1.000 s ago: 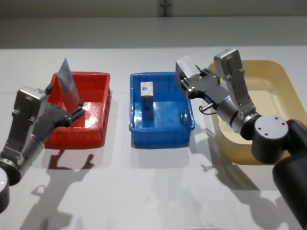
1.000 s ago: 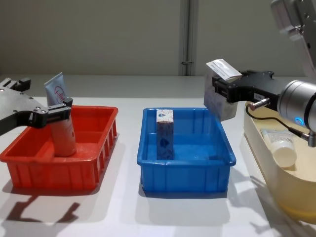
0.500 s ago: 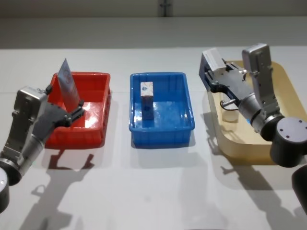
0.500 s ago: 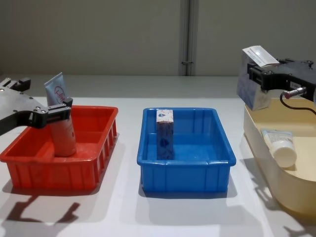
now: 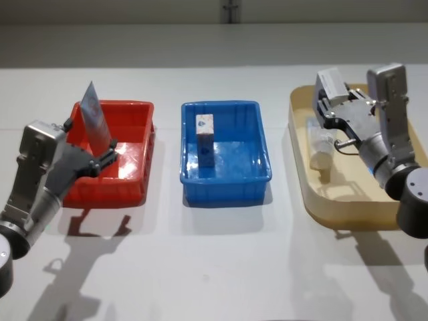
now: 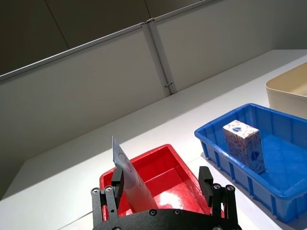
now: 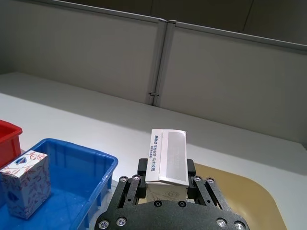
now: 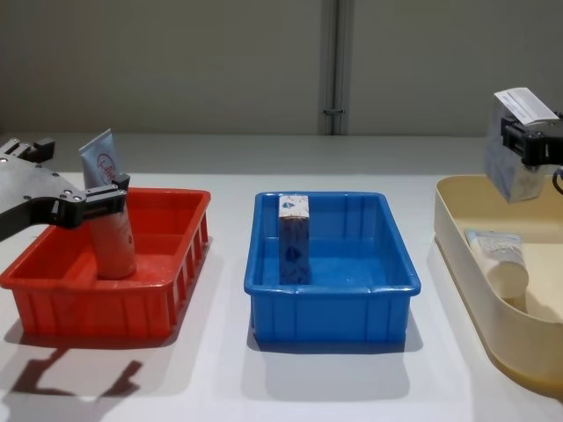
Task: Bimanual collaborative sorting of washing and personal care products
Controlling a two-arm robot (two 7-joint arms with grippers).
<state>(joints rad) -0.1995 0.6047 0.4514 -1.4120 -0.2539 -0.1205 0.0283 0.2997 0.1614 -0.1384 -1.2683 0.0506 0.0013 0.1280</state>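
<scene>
Rightward, toward three o'clock, the right gripper (image 5: 326,107) has carried its white-topped blue carton (image 8: 515,149) from the blue plastic bin (image 5: 257,175) over the beige tray (image 5: 348,212), fingers clenched on it. The left gripper (image 8: 107,202) is open near the pale-blue squeeze tube (image 8: 107,211) upright in the red plastic bin (image 8: 167,312); sorting seems reversed.

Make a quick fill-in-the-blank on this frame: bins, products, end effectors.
1. The left end effector is open near a tube standing in the ___ bin.
2. One carton stands upright in the ___ bin.
3. The right end effector holds a carton above the ___ bin.

Missing: red; blue; beige
</scene>
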